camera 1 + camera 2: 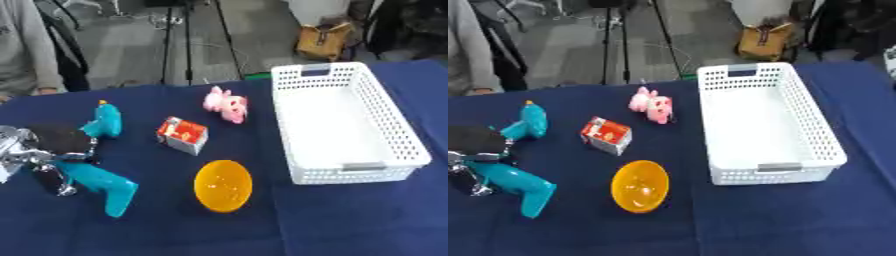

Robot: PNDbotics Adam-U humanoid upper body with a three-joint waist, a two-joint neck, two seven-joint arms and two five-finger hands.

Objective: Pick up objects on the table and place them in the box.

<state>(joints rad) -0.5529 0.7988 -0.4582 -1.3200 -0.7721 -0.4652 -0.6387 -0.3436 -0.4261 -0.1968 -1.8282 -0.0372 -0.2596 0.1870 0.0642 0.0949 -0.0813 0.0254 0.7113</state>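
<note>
Left edge: the left hand [39, 150] lies over the teal toy [103, 165], blocking that side.
Middle: carton [182, 135], pink pig [226, 104] and orange bowl [223, 185] stand apart, with bare cloth between them.
Bowl to basket [402, 135]: a narrow bare strip.
Basket: open on top, with nothing in it.
Near edge: bare table [350, 220] below bowl and basket.
Far right: bare cloth beside the basket.

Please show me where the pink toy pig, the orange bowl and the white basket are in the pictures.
pink toy pig [226, 104], left eye view, on its body.
orange bowl [223, 185], left eye view, on its inside.
white basket [395, 131], left eye view, on its right wall.
</note>
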